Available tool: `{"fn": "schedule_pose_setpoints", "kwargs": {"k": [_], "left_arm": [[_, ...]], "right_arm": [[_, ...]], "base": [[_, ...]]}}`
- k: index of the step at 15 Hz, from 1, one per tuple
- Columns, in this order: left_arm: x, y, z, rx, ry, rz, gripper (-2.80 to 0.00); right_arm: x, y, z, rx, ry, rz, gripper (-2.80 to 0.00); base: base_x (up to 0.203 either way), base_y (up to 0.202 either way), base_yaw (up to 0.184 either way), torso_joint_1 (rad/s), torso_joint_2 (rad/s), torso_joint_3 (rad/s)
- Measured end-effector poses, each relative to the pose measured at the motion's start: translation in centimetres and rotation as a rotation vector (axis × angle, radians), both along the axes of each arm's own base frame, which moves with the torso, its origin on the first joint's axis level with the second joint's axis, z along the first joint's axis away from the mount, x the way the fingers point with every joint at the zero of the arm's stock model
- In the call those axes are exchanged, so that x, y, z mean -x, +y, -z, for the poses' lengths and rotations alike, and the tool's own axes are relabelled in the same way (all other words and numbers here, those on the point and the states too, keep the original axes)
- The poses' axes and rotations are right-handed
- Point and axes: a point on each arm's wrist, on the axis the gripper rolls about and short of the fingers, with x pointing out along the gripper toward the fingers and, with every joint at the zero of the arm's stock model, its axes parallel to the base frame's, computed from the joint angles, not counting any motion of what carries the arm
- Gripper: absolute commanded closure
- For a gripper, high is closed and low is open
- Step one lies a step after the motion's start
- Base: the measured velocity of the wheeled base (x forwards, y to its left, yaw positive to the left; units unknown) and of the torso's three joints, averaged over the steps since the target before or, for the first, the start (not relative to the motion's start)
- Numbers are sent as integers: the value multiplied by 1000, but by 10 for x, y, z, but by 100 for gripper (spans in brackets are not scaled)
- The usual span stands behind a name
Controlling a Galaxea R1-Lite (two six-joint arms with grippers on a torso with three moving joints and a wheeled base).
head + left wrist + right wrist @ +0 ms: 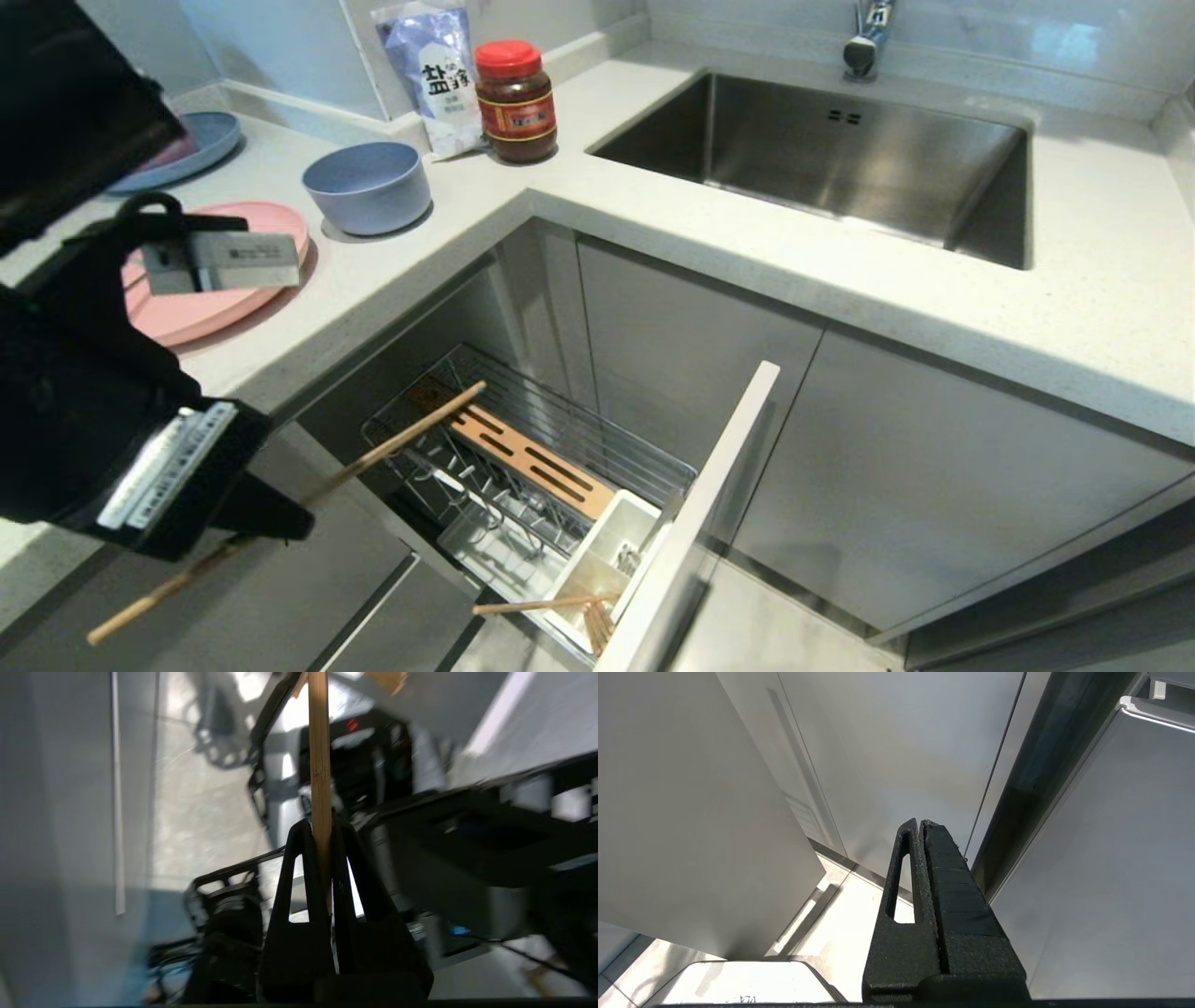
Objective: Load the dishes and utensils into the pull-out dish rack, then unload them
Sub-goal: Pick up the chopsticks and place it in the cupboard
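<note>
Chopstick [280,509], a thin light-brown wooden one, runs on a slant across the lower left of the head view, from the bottom left edge up toward the middle, its upper tip reaching over the back corner of the pull-out dish rack [560,439]. The left pincer [266,523] is clenched on it part-way along; the left wrist view shows the stick [320,788] pinched between the two black fingers [299,877] and running straight out past their tips. Behind the left arm, in the upper left of the frame, the pink plate [219,308] lies flat on the white worktop [747,233], with a blue plate [210,140] farther back at the edge and the blue-grey bowl [367,187] just to the right of the pink plate, standing upright. Farther right along the back stand a bag of salt [431,75] and a red-lidded jar [515,101], close together. In the lower middle the rack is pulled out of the cabinet: a chrome wire basket with upright prongs, a slotted wooden board [527,457] along its far side, and a white cutlery cup [602,551] against the narrow front panel [695,523]. A second chopstick [546,605] lies across the near end of that cup. To the upper right the steel sink [831,159] is sunk into the worktop under a tap [866,37]. The right pincer [920,823] is clenched on nothing, pointing at pale cabinet doors [878,742] in its own wrist view.
</note>
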Motion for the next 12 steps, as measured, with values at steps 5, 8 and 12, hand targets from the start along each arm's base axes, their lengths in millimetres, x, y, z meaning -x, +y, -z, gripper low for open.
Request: {"fn": "schedule_pose_setpoints", "kwargs": {"k": [5, 8, 12], "left_arm": [[-15, -13, 43, -166, 1, 141, 0], [-19, -17, 61, -226, -9, 203, 0], [-20, -20, 87, -289, -47, 332, 0]], "right_arm": [[0, 0, 0, 0, 0, 0, 0], [0, 0, 0, 0, 0, 0, 0], [0, 0, 0, 0, 0, 0, 0]], "base": [[0, 0, 0, 0, 0, 0], [0, 0, 0, 0, 0, 0], [0, 0, 0, 0, 0, 0]]}}
